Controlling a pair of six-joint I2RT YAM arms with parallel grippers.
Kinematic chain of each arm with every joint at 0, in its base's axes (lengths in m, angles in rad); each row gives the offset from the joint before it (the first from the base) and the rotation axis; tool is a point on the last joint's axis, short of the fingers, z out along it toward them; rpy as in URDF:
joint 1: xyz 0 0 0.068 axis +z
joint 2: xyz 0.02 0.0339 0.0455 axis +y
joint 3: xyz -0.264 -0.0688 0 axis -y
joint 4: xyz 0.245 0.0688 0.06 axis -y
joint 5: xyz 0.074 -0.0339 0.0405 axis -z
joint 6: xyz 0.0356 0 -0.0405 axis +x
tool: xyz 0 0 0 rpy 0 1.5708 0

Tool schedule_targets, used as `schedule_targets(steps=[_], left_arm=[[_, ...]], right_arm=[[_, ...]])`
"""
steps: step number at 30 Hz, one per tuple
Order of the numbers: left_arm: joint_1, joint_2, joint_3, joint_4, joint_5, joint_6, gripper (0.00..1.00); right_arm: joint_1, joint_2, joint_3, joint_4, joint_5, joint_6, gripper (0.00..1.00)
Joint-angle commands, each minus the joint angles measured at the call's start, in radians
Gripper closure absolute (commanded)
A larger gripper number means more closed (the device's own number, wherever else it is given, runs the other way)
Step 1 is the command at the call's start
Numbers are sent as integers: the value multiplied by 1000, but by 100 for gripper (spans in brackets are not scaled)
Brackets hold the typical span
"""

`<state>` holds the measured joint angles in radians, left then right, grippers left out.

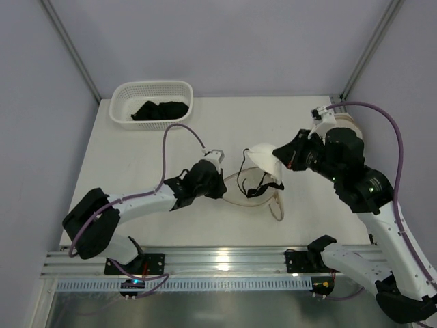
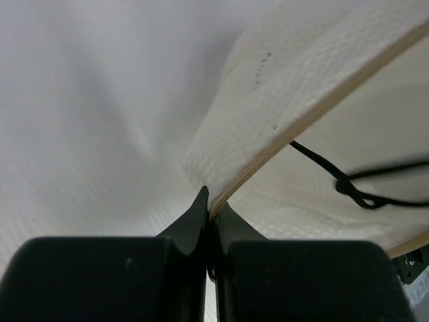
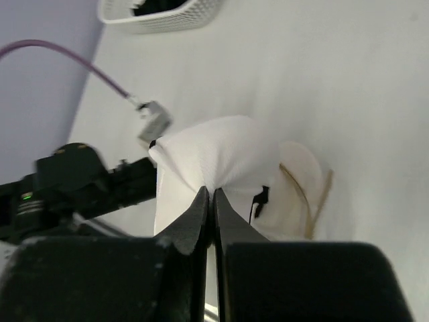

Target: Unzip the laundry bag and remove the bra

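Note:
The laundry bag lies unzipped and flattened at the table's middle, its brown-trimmed rim spread in a loop. My left gripper is shut on the rim's left edge; the left wrist view shows the zip tape pinched between its tips, with cream mesh beyond. The bra, a white cup with thin dark straps, is lifted above the bag's far side. My right gripper is shut on its white fabric. A dark strap hangs over the open bag.
A white lattice basket holding black garments stands at the back left, also at the top of the right wrist view as the basket. The left arm lies just left of the bag. Frame posts rise at both back corners.

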<state>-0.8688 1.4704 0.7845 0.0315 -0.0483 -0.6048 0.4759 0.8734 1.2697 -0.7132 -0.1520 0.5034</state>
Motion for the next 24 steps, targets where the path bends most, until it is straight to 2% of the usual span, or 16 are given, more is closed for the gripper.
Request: schedule_targets(steps=[1, 2, 5, 11, 18, 19, 20, 21, 24], left_arm=[[5, -79, 27, -33, -5, -19, 100], [5, -88, 27, -65, -7, -21, 100], [5, -117, 33, -94, -5, -23, 100], [5, -150, 65, -139, 30, -30, 100], [5, -160, 130, -223, 72, -32, 100], [5, -159, 137, -234, 77, -32, 100], [5, -157, 140, -239, 80, -33, 100], [5, -154, 145, -240, 88, -36, 100], [5, -142, 151, -239, 93, -44, 100]], right_arm=[[1, 13, -21, -118, 354, 7, 96], [1, 18, -35, -130, 433, 15, 96], [0, 48, -76, -163, 528, 33, 96], [1, 139, -188, -86, 554, 43, 96], [1, 249, -205, -65, 663, 40, 96], [1, 253, -207, -60, 639, 29, 91], [1, 254, -207, -55, 622, 21, 78], [1, 251, -204, -45, 596, 12, 52], [10, 175, -204, 16, 467, -31, 38]])
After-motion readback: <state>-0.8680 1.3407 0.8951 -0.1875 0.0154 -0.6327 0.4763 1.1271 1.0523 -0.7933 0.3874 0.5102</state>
